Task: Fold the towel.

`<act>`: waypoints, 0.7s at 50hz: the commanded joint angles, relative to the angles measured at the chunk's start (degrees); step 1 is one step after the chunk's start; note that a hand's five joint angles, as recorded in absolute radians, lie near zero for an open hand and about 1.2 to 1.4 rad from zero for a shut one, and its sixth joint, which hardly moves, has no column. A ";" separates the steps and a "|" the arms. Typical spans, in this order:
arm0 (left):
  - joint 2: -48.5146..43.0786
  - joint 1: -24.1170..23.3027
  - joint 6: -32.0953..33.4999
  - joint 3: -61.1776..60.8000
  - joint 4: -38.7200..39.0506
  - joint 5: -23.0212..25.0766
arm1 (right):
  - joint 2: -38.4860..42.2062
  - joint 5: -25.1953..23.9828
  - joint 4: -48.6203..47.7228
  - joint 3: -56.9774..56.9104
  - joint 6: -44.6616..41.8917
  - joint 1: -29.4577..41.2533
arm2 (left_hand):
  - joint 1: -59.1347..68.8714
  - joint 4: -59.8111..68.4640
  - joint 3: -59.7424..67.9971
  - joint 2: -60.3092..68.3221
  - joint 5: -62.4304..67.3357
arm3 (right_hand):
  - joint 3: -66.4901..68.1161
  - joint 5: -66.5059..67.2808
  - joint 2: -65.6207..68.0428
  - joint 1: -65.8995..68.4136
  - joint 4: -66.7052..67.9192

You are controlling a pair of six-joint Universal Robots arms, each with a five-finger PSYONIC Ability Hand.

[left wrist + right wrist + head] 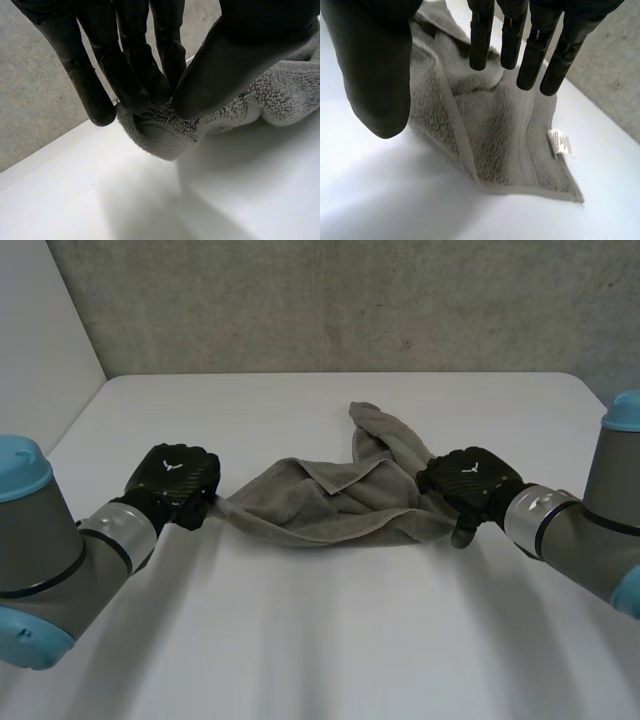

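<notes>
In the head view the grey towel point(330, 498) is lying crumpled in the middle of the white table point(320, 640), with the left hand point(178, 480) at its left end and the right hand point(468, 480) at its right end. In the left wrist view the left hand point(127, 70) is pinching a towel point(165, 135) corner between fingers and thumb. In the right wrist view the right hand point(375, 65) is hanging spread over the towel point(490, 130), fingers straight, near its label point(561, 143).

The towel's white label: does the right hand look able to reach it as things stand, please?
Probably yes: the label lies exposed at the towel's corner, just past the right hand's straight fingers, with nothing over it.
</notes>
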 commanded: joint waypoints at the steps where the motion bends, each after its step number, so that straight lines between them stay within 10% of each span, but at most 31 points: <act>1: 1.08 2.60 -0.08 0.02 -0.19 -0.23 | 5.38 2.00 0.49 -3.28 1.57 -0.08 | 6.43 1.88 3.19 2.65 4.71 | 1.46 0.59 1.89 1.10 1.46; 35: 6.00 7.09 -9.31 0.55 -0.62 0.38 | 14.26 3.59 -1.18 -9.62 20.56 1.32 | 6.43 1.88 3.19 2.65 4.71 | 16.60 15.74 17.03 16.25 16.60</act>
